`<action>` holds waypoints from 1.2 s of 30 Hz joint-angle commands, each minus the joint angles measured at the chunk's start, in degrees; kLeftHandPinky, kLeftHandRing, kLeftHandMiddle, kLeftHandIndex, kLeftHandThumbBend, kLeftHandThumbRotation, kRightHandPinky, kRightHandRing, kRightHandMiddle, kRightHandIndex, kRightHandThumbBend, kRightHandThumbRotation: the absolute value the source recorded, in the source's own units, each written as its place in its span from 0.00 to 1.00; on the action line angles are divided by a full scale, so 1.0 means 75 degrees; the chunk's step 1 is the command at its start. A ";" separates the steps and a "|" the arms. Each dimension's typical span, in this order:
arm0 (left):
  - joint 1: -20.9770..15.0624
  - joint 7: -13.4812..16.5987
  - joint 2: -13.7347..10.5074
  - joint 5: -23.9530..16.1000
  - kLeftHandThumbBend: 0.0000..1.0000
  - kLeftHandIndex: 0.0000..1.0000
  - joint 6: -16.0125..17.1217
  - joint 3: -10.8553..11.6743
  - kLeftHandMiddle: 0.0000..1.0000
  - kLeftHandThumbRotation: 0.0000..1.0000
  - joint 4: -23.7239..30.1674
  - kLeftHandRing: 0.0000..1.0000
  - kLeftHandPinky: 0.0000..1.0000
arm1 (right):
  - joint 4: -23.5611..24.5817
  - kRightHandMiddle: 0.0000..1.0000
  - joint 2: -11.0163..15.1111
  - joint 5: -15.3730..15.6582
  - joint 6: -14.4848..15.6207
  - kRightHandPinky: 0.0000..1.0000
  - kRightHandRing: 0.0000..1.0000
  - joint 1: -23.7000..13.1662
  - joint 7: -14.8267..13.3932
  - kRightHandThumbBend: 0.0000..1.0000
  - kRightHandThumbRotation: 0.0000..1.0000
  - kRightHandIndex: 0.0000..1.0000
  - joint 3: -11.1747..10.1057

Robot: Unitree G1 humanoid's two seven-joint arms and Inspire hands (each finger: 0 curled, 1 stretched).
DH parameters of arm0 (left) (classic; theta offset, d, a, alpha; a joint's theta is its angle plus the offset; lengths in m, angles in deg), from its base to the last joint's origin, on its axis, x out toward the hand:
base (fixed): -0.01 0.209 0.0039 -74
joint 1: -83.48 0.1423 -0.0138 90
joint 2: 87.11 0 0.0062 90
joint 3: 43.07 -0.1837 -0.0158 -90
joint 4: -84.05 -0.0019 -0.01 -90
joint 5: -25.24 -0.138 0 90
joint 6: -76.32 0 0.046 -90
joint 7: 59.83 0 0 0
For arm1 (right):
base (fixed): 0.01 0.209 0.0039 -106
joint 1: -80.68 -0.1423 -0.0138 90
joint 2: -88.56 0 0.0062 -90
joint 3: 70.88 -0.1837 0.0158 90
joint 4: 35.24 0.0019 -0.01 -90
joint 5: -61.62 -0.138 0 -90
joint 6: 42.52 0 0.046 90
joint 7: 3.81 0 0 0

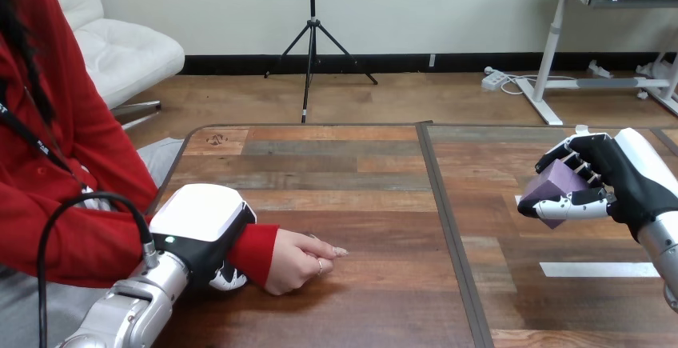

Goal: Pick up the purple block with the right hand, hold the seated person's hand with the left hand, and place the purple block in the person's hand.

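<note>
We saw the right robot hand (632,184) clamped on the purple block (552,184), held above the surface (360,204) at right. Block looked light, rigid, smooth: grip opposite flat faces. Left robot hand (200,220) was wrapped round the person's wrist (256,252).

One purple block (553,186) is counted. Two robot hands are seen, the left hand (204,232) and the right hand (616,176). One person's hand (300,262) is seen. One wooden table (352,196) is counted, with two dark seams (448,228) and two white strips (598,269) found on it.
</note>
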 commanded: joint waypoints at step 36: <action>0.0336 0.0717 0.0098 0.1312 0.68 0.37 0.0168 0.0748 0.37 0.00 0.1133 0.33 0.26 | 0.1650 0.46 -0.0628 -0.0385 0.0743 0.33 0.39 -0.0062 0.0078 0.67 0.00 0.51 -0.0293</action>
